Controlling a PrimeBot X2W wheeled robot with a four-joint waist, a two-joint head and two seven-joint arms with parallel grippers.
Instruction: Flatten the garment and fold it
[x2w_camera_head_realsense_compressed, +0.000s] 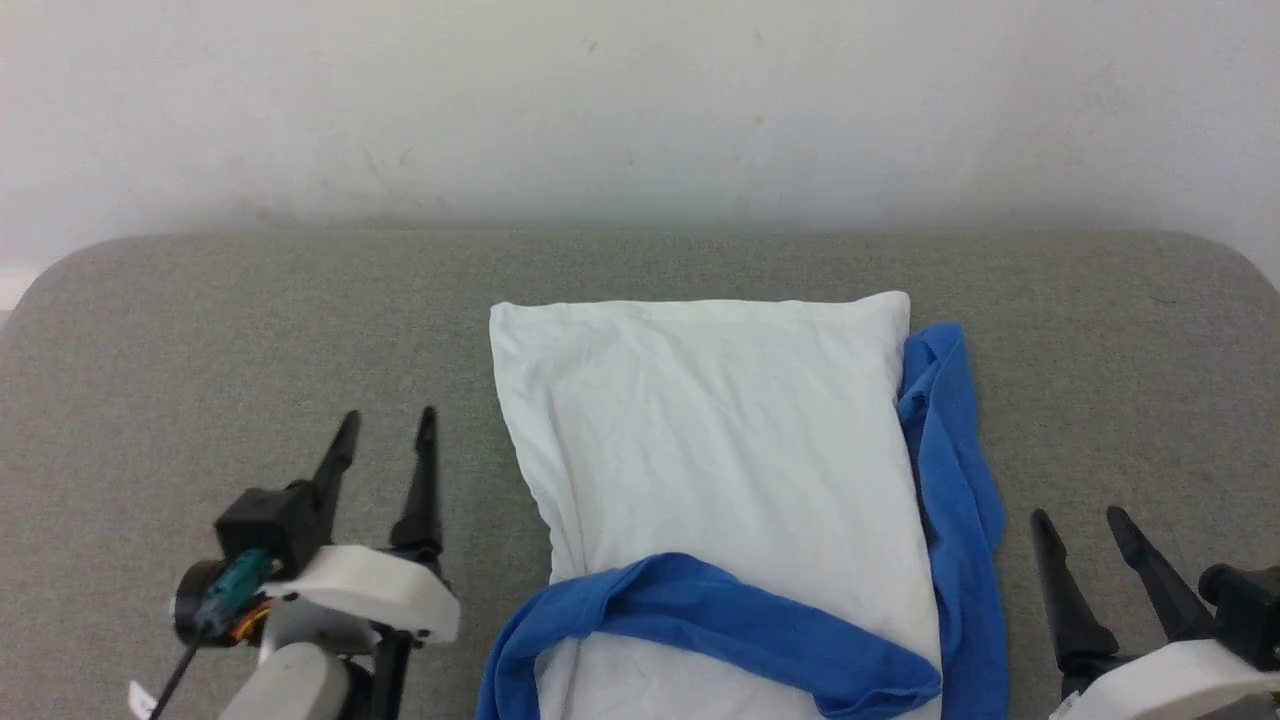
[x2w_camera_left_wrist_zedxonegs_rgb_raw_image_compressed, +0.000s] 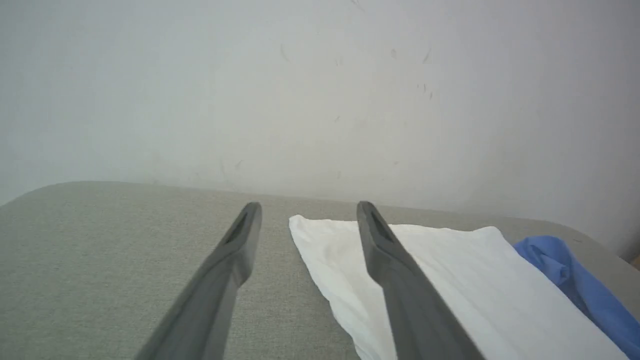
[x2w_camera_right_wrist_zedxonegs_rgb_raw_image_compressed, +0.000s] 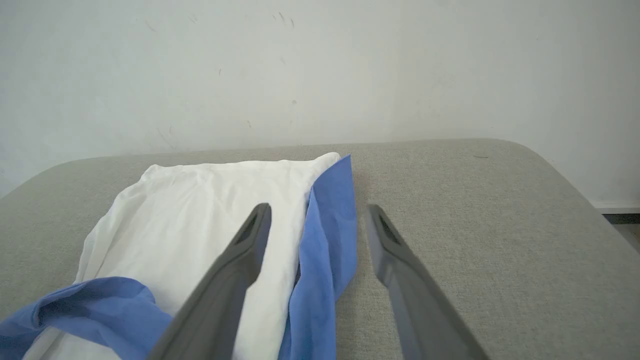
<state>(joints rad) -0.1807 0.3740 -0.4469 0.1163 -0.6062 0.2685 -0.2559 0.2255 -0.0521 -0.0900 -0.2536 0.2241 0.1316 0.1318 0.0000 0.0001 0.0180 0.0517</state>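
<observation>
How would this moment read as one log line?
garment: white body flat on grey surface, one blue sleeve across near end, other along right edge | left gripper: open, empty | right gripper: open, empty

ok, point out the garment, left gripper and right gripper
garment (x2w_camera_head_realsense_compressed: 720, 440), head view, white body panel.
left gripper (x2w_camera_head_realsense_compressed: 389, 413), head view, midway between fingertips.
right gripper (x2w_camera_head_realsense_compressed: 1078, 513), head view, midway between fingertips.

Head view: high, looking forward and down on the grey fabric-covered surface (x2w_camera_head_realsense_compressed: 200, 330).
Left wrist view: low, near, along the left hand (x2w_camera_left_wrist_zedxonegs_rgb_raw_image_compressed: 309, 206) toward the pale wall (x2w_camera_left_wrist_zedxonegs_rgb_raw_image_compressed: 320, 75).
Right wrist view: same, along the right hand (x2w_camera_right_wrist_zedxonegs_rgb_raw_image_compressed: 319, 207).
Shared: white shirt with blue sleeves (x2w_camera_head_realsense_compressed: 720, 440).
</observation>
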